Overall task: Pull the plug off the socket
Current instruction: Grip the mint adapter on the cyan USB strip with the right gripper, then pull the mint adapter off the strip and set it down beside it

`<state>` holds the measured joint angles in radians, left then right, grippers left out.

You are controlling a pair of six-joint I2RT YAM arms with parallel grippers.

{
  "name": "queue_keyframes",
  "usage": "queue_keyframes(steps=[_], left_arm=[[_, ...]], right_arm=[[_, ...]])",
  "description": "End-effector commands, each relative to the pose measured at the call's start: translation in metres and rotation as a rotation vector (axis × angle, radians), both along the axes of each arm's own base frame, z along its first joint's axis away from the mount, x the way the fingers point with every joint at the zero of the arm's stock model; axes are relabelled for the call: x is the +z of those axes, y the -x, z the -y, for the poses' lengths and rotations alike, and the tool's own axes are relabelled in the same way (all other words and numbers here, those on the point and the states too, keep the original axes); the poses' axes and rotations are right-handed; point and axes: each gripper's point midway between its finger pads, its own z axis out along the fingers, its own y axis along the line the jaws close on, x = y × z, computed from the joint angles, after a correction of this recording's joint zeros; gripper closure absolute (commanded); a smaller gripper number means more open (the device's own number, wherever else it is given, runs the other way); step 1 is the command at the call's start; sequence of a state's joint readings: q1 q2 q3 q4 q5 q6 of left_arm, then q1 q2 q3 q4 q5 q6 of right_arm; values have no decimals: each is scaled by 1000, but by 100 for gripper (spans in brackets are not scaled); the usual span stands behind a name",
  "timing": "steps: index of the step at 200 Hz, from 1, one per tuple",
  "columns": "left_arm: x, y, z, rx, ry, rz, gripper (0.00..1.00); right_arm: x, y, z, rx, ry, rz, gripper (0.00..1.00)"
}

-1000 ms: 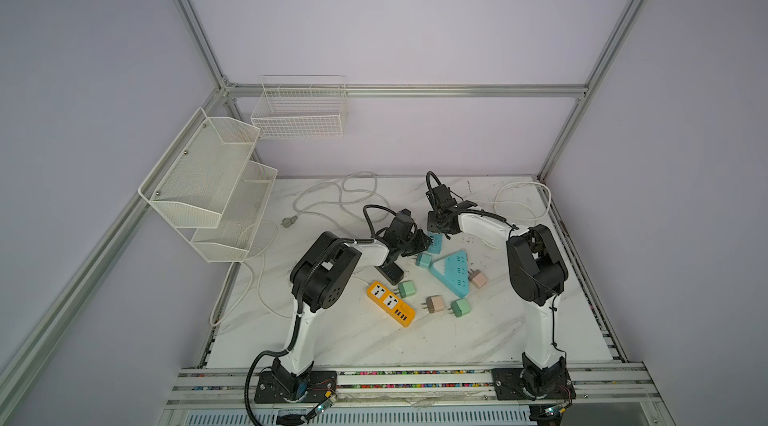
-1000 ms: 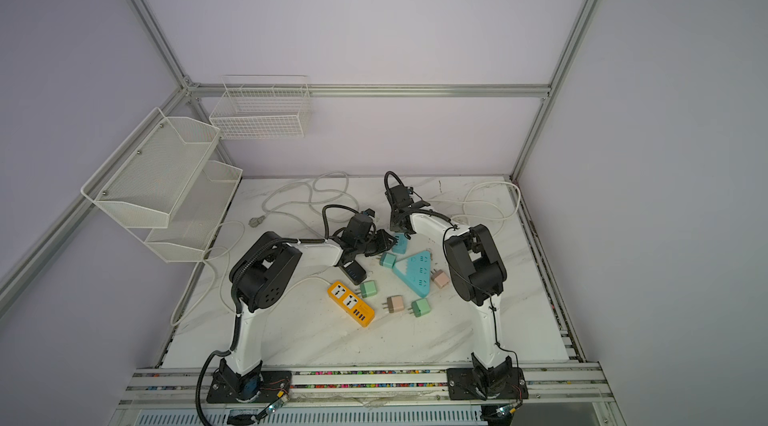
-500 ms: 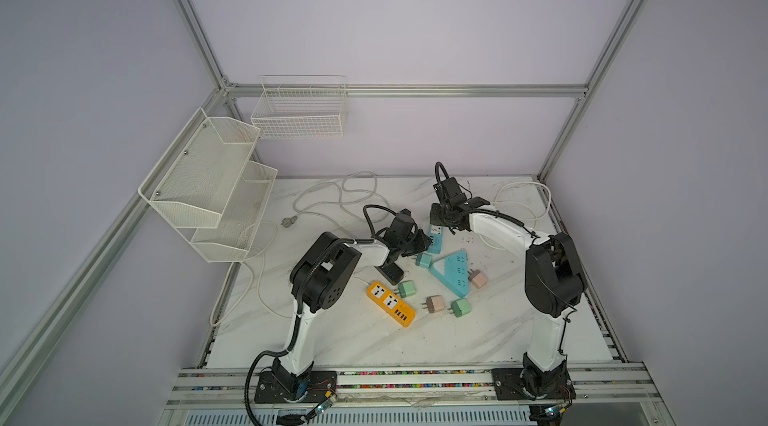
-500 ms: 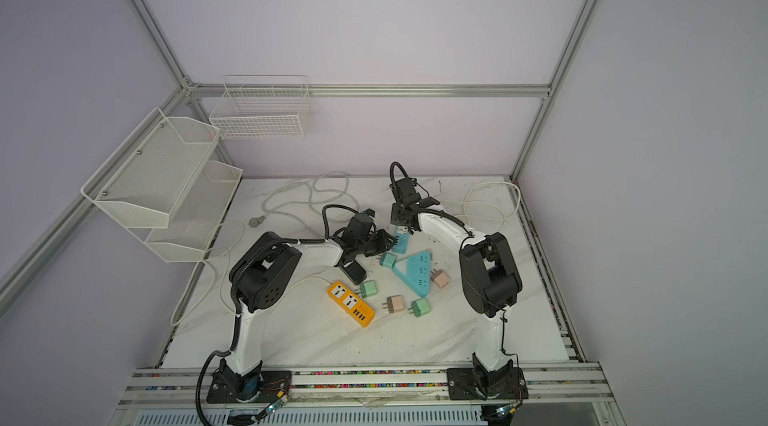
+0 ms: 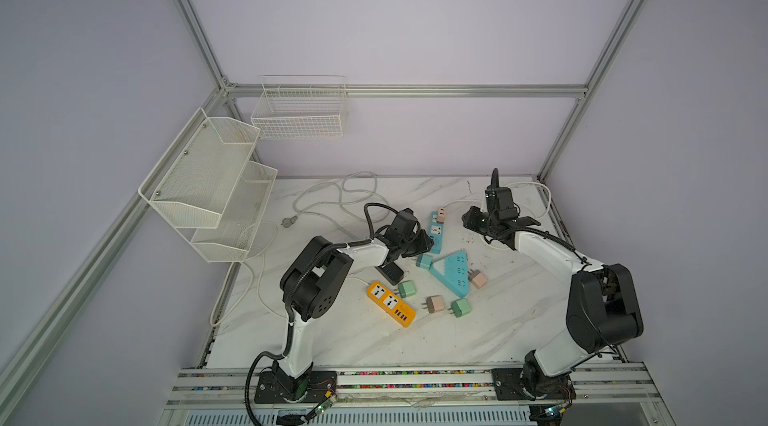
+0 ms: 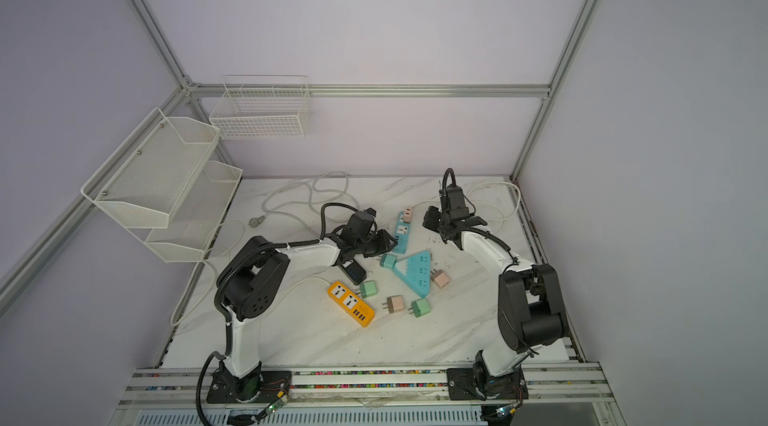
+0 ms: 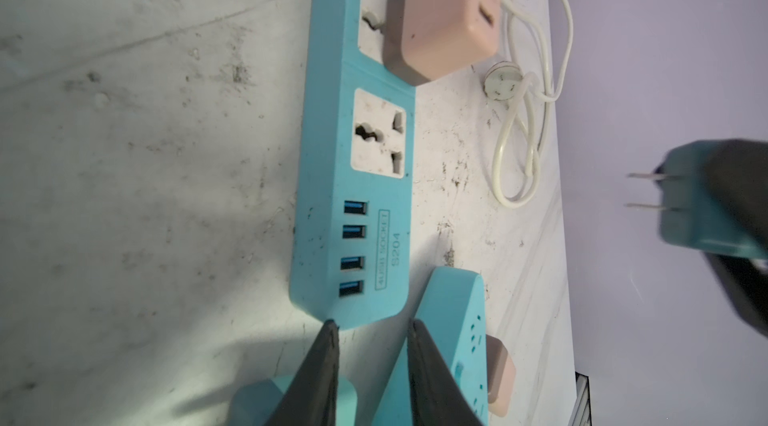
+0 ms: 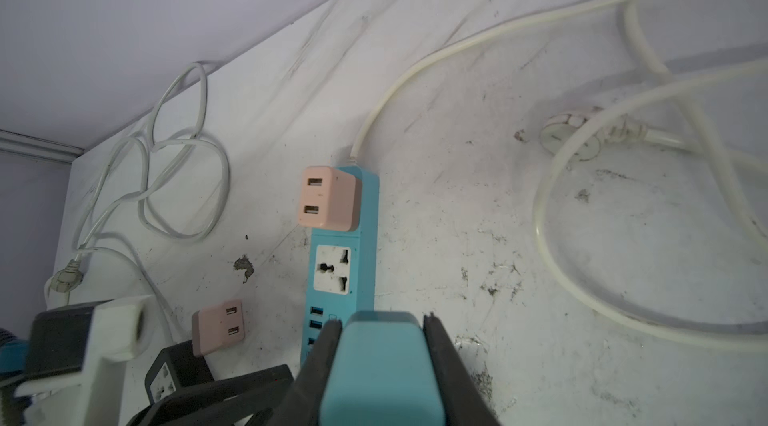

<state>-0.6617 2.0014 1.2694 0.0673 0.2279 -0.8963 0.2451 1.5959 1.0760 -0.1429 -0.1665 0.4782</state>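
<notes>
**Inspector:** The state of the right end effector [image 8: 381, 322] is requested.

**Recorder:** It is clenched on the teal plug [image 8: 380, 378], which is held clear of the desk [image 7: 145, 153]. The prongs [image 7: 644, 206] are bare and nothing is touched by them.

**Inspector:** How is that plug placed against the blue power strip [image 7: 353, 236]?

**Recorder:** It is held to the strip's right, raised and apart from it, with the prongs turned back toward the strip. The middle socket [image 7: 380, 139] is seen empty.

**Inspector:** And the left end effector [image 7: 372, 323]?

**Recorder:** The jaws are slightly parted and nothing is gripped. The fingertips are set at the strip's near end, by the USB ports. Contact cannot be confirmed.

**Inspector:** Which relation governs the coming move?

**Recorder:** The strip's long axis runs from the left end effector toward the back of the desk. A pink plug [image 7: 440, 16] is seated in the farthest socket. The right arm is judged nearer to it, but its grip is occupied, so the teal plug would likely have to be set down on bare desk first.
</notes>
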Motion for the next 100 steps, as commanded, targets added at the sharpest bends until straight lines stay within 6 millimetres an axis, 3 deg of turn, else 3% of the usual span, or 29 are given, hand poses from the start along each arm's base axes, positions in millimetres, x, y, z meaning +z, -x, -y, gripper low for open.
queue_keyframes(steps=[1,55,100], left_arm=[[14,8,-12,7,-17,42,70],[23,19,-23,21,-14,55,67],[29,27,-31,32,-12,72,65]], right_arm=[[3,-1,-16,49,-130,41,82],[-36,-10,-19,23,-210,-11,82],[-56,-16,-16,4,-187,-39,82]])
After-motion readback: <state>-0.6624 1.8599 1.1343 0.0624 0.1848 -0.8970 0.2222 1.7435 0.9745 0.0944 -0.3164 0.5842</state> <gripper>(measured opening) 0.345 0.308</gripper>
